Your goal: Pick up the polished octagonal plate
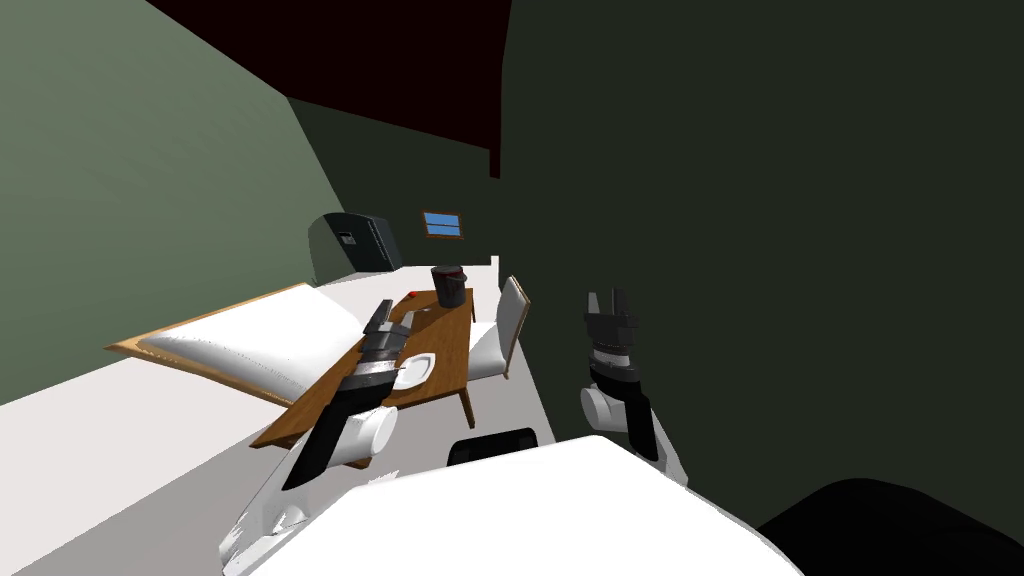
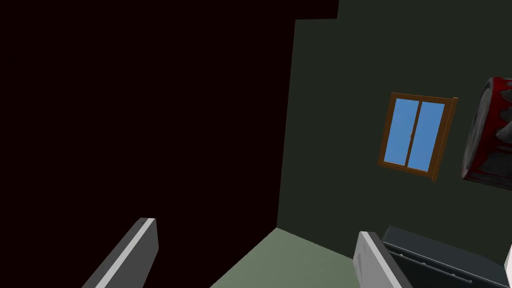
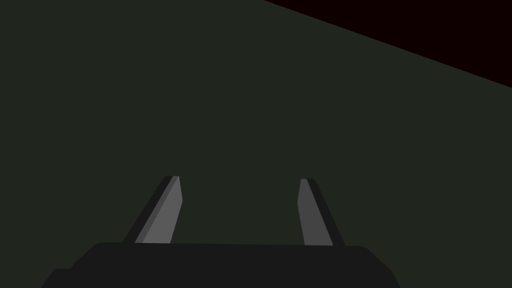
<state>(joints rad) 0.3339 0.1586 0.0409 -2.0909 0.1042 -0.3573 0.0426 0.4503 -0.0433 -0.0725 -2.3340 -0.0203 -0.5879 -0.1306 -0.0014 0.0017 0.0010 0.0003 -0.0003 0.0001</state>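
- Our left arm reaches out at about eleven o'clock over the wooden table (image 1: pixel 450 340), and the left gripper (image 1: pixel 383 315) hangs above the middle of the tabletop
- In the left wrist view that gripper's fingers (image 2: pixel 140 247) stand wide apart, with nothing held between them
- The white plate (image 1: pixel 420 367) lies flat on the near half of the table, just beside our left wrist at its three o'clock
- The left gripper's tips are past the plate toward twelve o'clock and do not touch it
- We cannot tell whether the plate's rim is eight-sided
- A dark pot (image 1: pixel 450 285) stands upright at the table's far end, at about twelve o'clock from the plate
- A small red thing (image 1: pixel 413 294) lies on the table near the pot, at its nine o'clock
- A white chair (image 1: pixel 503 330) stands close against the table's three o'clock side
- Another white chair with a wooden frame stands at the table's nine o'clock side
- Beyond the table at twelve o'clock, a dark cabinet (image 1: pixel 355 243) stands by the far wall, which has a window (image 1: pixel 442 224) in it
- Our right arm is raised at about one o'clock, with the right gripper (image 1: pixel 606 298) pointing up in front of a dark green wall (image 1: pixel 780 250)
- In the right wrist view its fingers (image 3: pixel 167 210) are parted and grip nothing
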